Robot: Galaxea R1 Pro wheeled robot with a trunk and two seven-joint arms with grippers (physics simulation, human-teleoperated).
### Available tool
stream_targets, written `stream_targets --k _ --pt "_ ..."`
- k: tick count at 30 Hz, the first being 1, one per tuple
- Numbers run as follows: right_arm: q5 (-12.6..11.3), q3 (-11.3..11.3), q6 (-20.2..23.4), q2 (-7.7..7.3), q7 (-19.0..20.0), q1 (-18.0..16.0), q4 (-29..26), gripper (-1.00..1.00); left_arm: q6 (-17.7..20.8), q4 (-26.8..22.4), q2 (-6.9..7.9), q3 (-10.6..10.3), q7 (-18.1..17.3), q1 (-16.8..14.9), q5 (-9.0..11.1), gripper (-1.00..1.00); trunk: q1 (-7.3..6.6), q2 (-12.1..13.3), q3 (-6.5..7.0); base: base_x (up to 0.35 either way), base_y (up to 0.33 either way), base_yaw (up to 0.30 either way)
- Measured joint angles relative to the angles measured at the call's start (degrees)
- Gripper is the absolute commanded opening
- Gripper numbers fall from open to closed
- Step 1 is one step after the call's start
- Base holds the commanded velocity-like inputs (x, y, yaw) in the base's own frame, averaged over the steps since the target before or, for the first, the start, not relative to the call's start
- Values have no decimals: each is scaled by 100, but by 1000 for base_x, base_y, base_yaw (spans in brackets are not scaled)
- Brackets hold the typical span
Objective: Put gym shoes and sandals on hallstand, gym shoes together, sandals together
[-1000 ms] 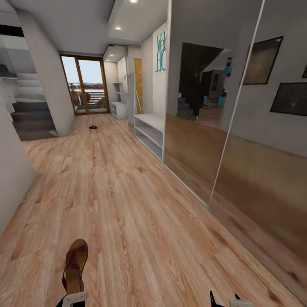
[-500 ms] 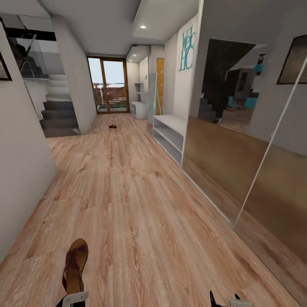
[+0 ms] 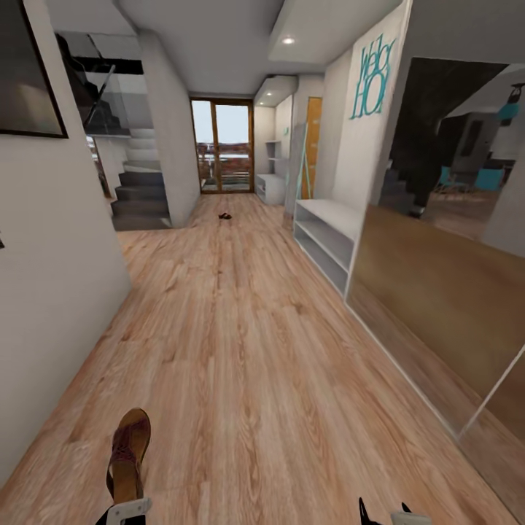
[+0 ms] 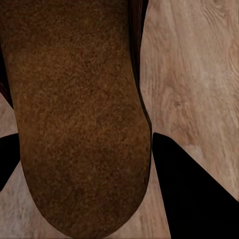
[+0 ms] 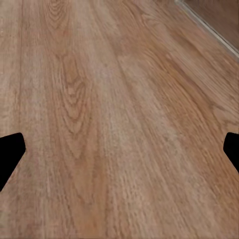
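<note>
My left gripper (image 3: 120, 512) is shut on a brown leather sandal (image 3: 130, 450), which sticks out forward over the corridor floor (image 3: 240, 350) at the head view's lower left. In the left wrist view the sandal's brown insole (image 4: 74, 114) lies between the dark fingers (image 4: 191, 194). A second sandal (image 3: 224, 216) lies far down the corridor on the floor. The hallstand (image 3: 270, 188), a pale low bench with stepped wall shelves above, stands at the far right end near the glass door. My right gripper (image 3: 385, 518) is open and empty above bare planks (image 5: 119, 152). The gym shoes are out of view.
A plain whitish open-shelf unit (image 3: 326, 235) stands against the right wall, followed by mirrored sliding doors (image 3: 445, 292). A white wall (image 3: 51, 292) runs close on the left. Stairs (image 3: 142, 197) rise at the far left. A glass door (image 3: 222, 157) ends the corridor.
The head camera has turned left, so the whole corridor picture has shifted to the right. The sandal stays in my left gripper and both arms keep their places in the view.
</note>
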Motion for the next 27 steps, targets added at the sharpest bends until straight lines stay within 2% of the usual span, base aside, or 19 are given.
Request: stream_targets --k 27 --pt "-9 0 0 0 9 0 0 100 0 0 1 0 0 0 0 -100 0 0 0 338 0 261"
